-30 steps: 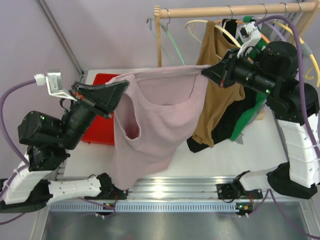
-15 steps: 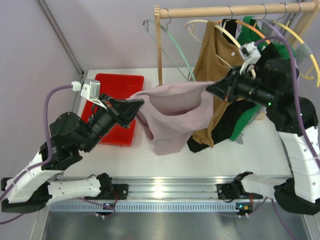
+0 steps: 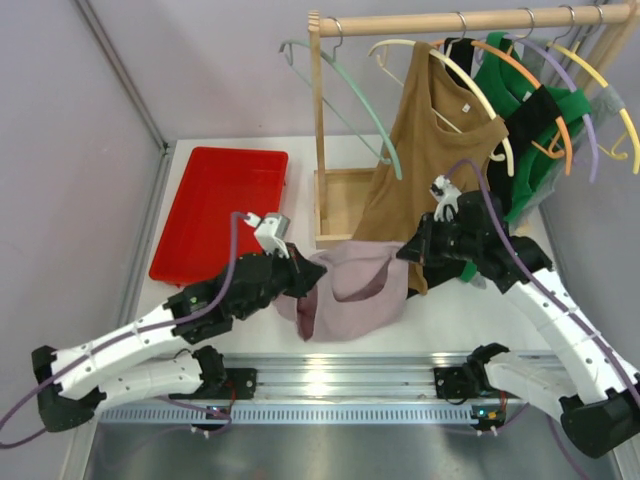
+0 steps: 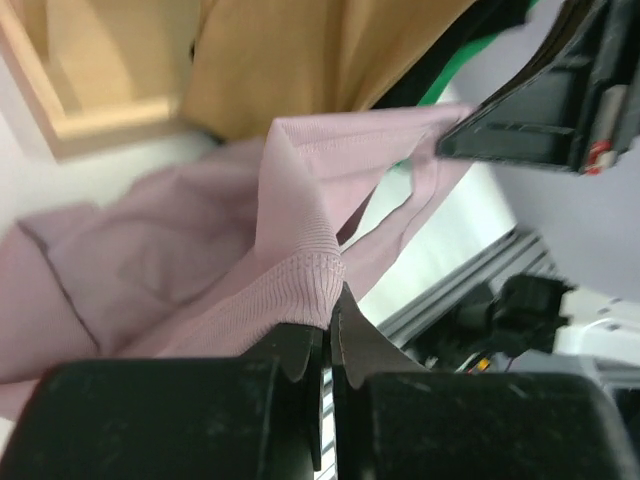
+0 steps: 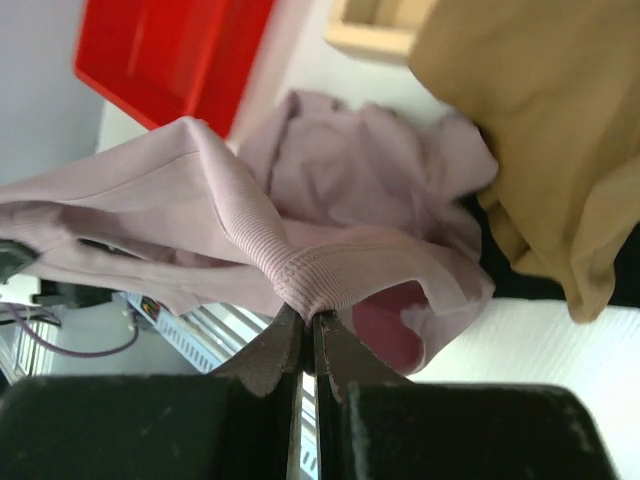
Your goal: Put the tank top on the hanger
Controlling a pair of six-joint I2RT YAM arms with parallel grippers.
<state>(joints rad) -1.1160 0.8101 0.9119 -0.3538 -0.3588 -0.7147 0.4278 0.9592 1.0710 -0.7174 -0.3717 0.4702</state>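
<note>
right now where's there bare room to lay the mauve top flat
Barest: the red tray, empty, left of the rack base. A table strip lies between the tank top and the right arm. Crowded: under the rail, where the brown top and green and black garments hang.

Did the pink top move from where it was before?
Yes. The tank top came down the view: it crossed the rack's post before, now it bunches in front of the wooden base.
</note>
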